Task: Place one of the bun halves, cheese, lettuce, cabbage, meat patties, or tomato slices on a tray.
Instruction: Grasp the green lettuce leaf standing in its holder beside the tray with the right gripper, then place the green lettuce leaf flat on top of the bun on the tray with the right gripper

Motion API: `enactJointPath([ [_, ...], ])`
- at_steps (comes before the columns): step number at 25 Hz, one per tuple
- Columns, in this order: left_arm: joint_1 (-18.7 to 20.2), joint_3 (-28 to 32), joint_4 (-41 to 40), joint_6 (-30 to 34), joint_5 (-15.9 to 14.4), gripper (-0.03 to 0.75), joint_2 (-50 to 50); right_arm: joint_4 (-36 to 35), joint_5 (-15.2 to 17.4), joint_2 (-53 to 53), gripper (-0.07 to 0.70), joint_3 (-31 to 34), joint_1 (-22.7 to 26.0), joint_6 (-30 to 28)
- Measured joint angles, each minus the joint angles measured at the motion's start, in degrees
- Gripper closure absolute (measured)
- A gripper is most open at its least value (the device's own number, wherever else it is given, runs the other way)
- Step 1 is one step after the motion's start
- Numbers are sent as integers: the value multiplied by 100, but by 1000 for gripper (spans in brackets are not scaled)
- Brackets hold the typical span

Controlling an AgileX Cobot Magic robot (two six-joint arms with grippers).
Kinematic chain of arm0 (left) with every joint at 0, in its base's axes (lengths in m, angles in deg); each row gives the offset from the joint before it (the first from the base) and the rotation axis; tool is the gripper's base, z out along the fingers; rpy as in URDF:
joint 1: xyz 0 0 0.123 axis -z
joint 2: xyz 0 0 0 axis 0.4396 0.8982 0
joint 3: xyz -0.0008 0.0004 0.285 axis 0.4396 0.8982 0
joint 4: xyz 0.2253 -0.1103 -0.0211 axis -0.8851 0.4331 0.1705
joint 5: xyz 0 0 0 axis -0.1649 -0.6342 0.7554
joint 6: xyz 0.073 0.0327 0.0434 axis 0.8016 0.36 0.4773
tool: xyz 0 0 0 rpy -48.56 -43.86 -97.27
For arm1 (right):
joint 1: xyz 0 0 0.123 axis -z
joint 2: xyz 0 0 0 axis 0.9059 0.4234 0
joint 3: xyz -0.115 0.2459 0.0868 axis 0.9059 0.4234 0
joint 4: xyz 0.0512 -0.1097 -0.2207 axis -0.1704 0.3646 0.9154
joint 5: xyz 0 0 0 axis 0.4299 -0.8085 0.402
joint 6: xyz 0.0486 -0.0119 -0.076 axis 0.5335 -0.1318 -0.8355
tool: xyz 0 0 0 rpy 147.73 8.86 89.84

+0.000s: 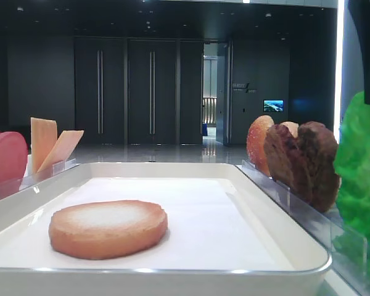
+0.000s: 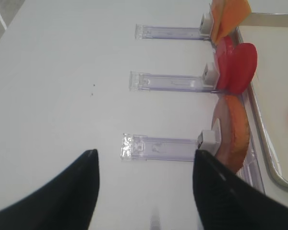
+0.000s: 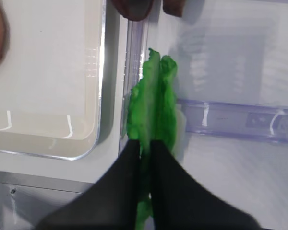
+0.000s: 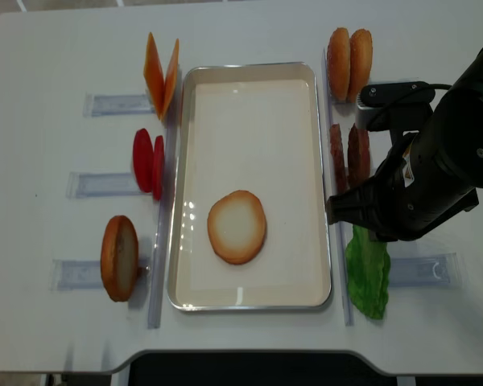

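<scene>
My right gripper [image 3: 145, 143] is shut on the near edge of the bright green lettuce [image 3: 153, 105], which stands on edge by a clear holder just right of the white tray [image 3: 100, 96]. From above, the lettuce [image 4: 368, 273] lies beside the tray's [image 4: 326, 185] right rim, partly under the right arm. One bun half [image 4: 237, 227] lies flat on the tray floor. My left gripper [image 2: 145, 160] is open over bare table, left of the holders, with nothing between its fingers. Cabbage is out of view.
Cheese [image 4: 161, 74], tomato slices [image 4: 148, 161] and a bun half [image 4: 119, 257] stand in clear holders left of the tray. Two bun halves [image 4: 348, 55] and meat patties [image 4: 348, 154] stand on the right. A clear holder [image 3: 235, 120] lies just beyond the lettuce.
</scene>
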Motion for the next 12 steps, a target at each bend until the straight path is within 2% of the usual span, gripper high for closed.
enactJointPath([
  [12,0,0,0,0,0,244,0,-5,103,-414,600,-168,0,-55],
])
